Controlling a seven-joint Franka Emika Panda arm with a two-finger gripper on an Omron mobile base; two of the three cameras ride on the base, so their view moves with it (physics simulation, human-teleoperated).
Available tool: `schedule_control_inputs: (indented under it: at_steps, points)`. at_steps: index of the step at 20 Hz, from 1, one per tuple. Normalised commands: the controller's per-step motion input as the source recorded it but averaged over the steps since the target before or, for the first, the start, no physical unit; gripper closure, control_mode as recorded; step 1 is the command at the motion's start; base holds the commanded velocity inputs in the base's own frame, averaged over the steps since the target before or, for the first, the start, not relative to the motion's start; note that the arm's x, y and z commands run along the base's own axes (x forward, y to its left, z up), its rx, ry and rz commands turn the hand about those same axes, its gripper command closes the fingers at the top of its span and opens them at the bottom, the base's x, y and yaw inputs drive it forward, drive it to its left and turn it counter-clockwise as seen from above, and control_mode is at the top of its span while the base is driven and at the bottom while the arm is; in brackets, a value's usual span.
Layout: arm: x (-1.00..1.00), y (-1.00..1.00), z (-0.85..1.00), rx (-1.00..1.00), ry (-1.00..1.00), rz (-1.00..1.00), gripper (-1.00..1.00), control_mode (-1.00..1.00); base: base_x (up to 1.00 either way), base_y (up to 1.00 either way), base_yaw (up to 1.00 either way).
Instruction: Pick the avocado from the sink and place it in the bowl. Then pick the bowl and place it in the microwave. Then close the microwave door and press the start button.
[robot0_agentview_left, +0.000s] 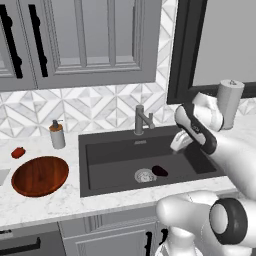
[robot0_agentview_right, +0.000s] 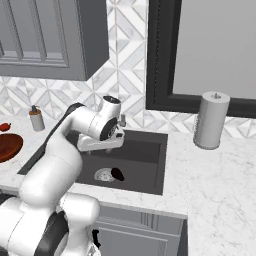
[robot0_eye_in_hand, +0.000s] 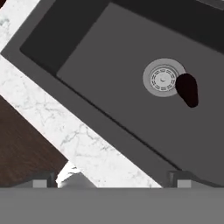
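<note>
The avocado (robot0_agentview_left: 160, 171), small and nearly black, lies on the floor of the dark sink (robot0_agentview_left: 112, 160) just right of the round metal drain (robot0_agentview_left: 144, 175). From the right it shows as the avocado (robot0_agentview_right: 117, 173) in the sink (robot0_agentview_right: 145, 165). My gripper (robot0_agentview_left: 179, 145) hangs above the sink's right half, higher than the fruit and apart from it. In the hand view the gripper (robot0_eye_in_hand: 113, 181) is open with nothing between its tips, and the avocado (robot0_eye_in_hand: 187, 89) sits far ahead beside the drain (robot0_eye_in_hand: 162, 78). The wooden bowl (robot0_agentview_left: 40, 175) rests on the counter left of the sink. The microwave and its door are out of view.
A grey faucet (robot0_agentview_left: 142, 120) stands behind the sink. A soap dispenser (robot0_agentview_left: 57, 135) and a small red item (robot0_agentview_left: 18, 152) sit behind the bowl. A paper towel roll (robot0_agentview_right: 211, 120) stands on the right counter under a dark-framed window (robot0_agentview_right: 200, 55).
</note>
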Motion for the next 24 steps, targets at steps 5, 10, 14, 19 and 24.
schedule_control_inputs:
  at_steps: [5, 10, 14, 19, 24]
  points:
    - [0.43, -0.03, -0.52, 0.0, 0.02, 0.03, -1.0, -1.0, 0.0, 0.0, 0.0]
    - [0.39, -0.04, -0.44, 0.0, 0.0, 0.05, -1.0, -1.0, 0.0, 0.0, 0.0]
    - [0.2, -0.17, -0.34, 0.0, 0.0, 0.04, -1.0, -1.0, 0.0, 0.0, 0.0]
    - [0.0, -0.07, -0.37, 0.0, -0.07, 0.01, -1.0, -1.0, 0.0, 0.0, 0.0]
    - [0.05, 0.0, -0.46, 0.0, -0.1, 0.0, -1.0, -1.0, 0.0, 0.0, 0.0]
